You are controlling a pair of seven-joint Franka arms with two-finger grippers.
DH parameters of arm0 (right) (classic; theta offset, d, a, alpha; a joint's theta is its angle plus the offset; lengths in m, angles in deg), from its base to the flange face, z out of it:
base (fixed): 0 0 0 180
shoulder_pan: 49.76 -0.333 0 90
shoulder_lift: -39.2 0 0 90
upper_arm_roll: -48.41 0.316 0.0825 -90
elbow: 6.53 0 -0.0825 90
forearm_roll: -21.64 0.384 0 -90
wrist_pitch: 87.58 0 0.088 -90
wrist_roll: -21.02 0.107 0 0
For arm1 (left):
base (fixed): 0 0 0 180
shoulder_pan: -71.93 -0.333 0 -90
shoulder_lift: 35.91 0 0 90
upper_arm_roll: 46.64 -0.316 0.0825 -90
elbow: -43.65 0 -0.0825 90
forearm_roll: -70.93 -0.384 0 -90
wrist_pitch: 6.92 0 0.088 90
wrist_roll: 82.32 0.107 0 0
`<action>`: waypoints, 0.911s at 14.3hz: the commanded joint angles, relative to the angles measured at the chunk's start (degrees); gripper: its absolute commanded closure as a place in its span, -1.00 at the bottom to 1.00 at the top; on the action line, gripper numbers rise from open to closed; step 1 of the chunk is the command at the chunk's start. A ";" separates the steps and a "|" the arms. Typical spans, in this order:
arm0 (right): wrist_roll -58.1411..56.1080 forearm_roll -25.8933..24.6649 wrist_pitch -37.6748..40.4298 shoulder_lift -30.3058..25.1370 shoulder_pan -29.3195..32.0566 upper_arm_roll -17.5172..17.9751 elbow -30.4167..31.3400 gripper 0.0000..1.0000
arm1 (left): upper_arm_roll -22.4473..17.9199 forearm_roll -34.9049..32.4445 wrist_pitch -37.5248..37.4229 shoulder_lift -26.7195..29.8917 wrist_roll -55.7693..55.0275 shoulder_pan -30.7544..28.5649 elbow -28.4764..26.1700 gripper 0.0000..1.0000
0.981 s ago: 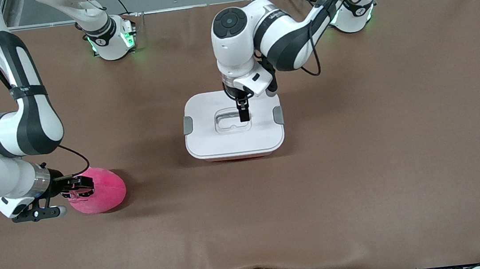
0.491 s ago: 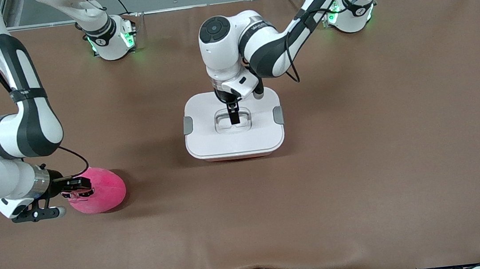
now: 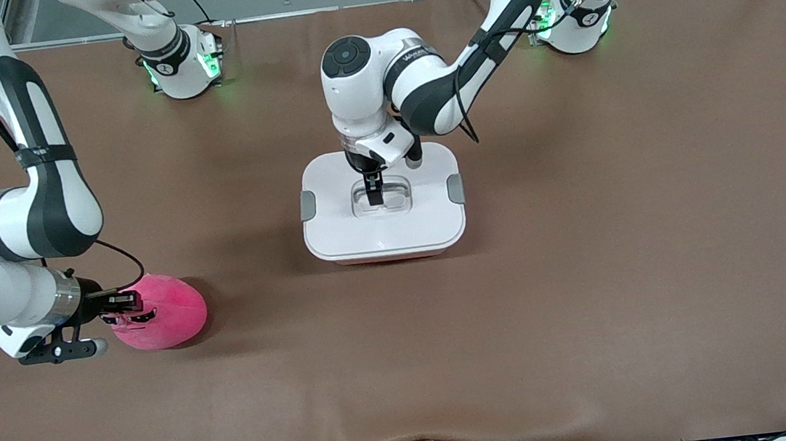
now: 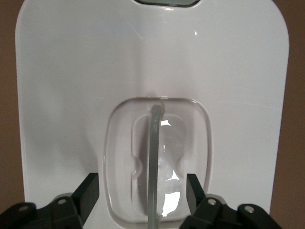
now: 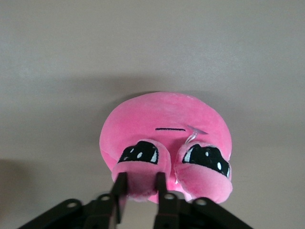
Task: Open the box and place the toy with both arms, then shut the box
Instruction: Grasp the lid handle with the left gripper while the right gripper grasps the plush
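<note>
My two arms worked at opposite ends of the brown table (image 3: 588,266). One box (image 3: 382,203) sat mid-table, its white lid (image 4: 152,71) on, the long axis running between the two arms' ends of the table. Two grey side clips showed, one (image 3: 307,205) toward my right arm's end, the other (image 3: 456,189) toward my left arm's end. The single recessed clear handle (image 4: 155,162) lay in the lid's middle, its thin bar running along the lid's long way.

My left gripper (image 3: 376,194) pointed straight down into that recess, its two fingers (image 4: 90,193) spread on either side of the handle bar and not touching it in the left wrist view.

One toy (image 3: 161,312), a hot-pink plush, lay on the table toward my right arm's end, well apart from the box and nearer to the front camera. Its long axis ran roughly between the two ends of the table, and its face with two half-closed black eyes (image 5: 139,152) pointed toward my right gripper (image 5: 139,188). That gripper pointed almost straight down, its two fingers (image 5: 120,188) pinching one of the plush's two pink bumps, the one bearing an eye; the second bump (image 5: 206,169) sat just beside it, outside the fingers
</note>
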 commanded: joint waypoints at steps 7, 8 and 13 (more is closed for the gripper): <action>0.40 -0.30 0.55 -0.20 0.23 0.39 -0.09 1.00 | -0.43 -0.79 0.51 0.61 -1.80 -0.03 0.36 0.62; 0.14 0.40 1.85 -0.37 0.58 0.48 -0.44 1.00 | -0.43 -0.79 0.42 0.61 -1.71 -0.03 0.44 0.73; -0.30 -0.21 6.69 -1.69 0.23 0.57 -3.52 1.00 | -0.43 -0.87 0.16 0.70 -0.93 -0.12 0.53 1.00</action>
